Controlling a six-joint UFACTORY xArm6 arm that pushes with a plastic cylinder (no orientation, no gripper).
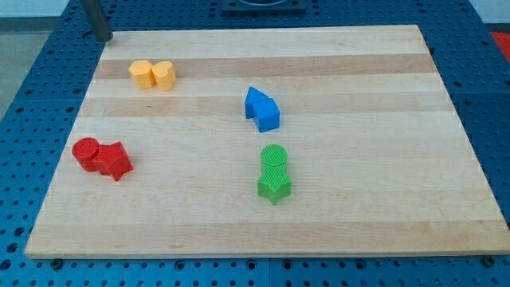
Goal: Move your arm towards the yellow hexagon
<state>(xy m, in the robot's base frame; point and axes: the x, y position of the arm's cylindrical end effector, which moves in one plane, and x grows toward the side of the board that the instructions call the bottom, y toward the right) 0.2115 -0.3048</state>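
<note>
The yellow hexagon (164, 76) lies near the board's top left, touching a second yellow block (142, 74) on its right. My tip (103, 38) is at the view's top left, just off the board's top left corner. It is up and to the left of the yellow pair, apart from both blocks.
A blue triangle (254, 101) touches a blue cube (268, 116) near the middle. A green circle (274, 159) sits just above a green star (274, 189). A red circle (85, 151) touches a red star (114, 162) at the left. The wooden board (382, 159) lies on a blue perforated table.
</note>
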